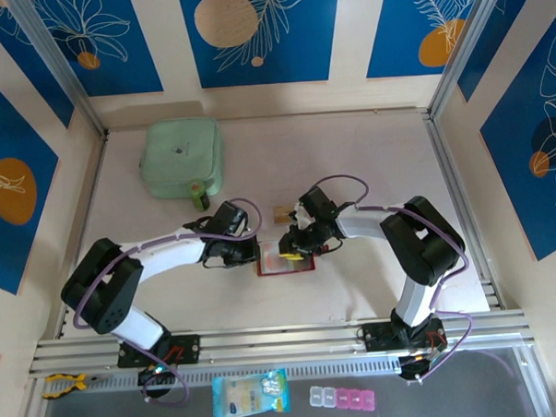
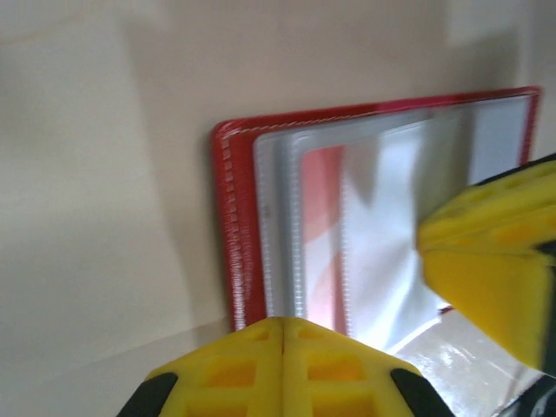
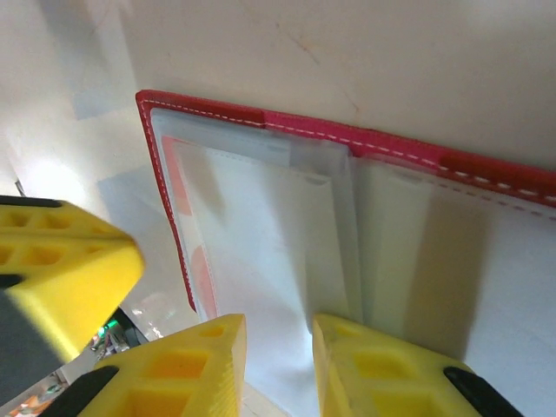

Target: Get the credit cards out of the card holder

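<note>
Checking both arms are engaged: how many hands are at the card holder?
2. The left hand is at the left edge of the open card holder; the right hand is over its clear pockets.

No text, brand or number is readable: the small dark mark on the pale green pouch [image 1: 182, 159] and the blue print on the flat packet [image 1: 251, 394] are too small, and the card holder [image 2: 228, 226] pockets show only blurred red-pink colour.
</note>
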`<state>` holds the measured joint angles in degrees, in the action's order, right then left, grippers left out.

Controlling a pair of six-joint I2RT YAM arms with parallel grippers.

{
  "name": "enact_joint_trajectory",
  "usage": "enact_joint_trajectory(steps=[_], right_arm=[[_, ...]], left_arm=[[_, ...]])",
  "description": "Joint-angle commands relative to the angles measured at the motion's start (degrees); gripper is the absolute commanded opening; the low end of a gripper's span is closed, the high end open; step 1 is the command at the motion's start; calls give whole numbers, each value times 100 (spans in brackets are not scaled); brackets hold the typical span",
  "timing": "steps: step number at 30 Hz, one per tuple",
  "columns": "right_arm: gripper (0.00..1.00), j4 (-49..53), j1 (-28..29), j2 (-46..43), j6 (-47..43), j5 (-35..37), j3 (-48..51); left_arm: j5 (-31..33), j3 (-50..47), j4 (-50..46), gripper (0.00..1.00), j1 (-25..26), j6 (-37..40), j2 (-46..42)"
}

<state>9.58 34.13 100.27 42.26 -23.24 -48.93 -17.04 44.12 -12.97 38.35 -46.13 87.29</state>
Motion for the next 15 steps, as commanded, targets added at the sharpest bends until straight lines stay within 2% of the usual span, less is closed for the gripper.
enact_joint_trajectory(steps=[1, 9, 15], right_arm=[[27, -157, -54, -113, 123, -246, 174], [27, -544, -182, -104, 286, -501, 392], [28, -804, -258, -73, 395, -682, 548]], left_arm=[[-84, 183, 11, 10, -31, -98, -251], [-515, 195, 581, 28, 129, -419, 61], [-572, 196, 737, 32, 210, -560, 407]])
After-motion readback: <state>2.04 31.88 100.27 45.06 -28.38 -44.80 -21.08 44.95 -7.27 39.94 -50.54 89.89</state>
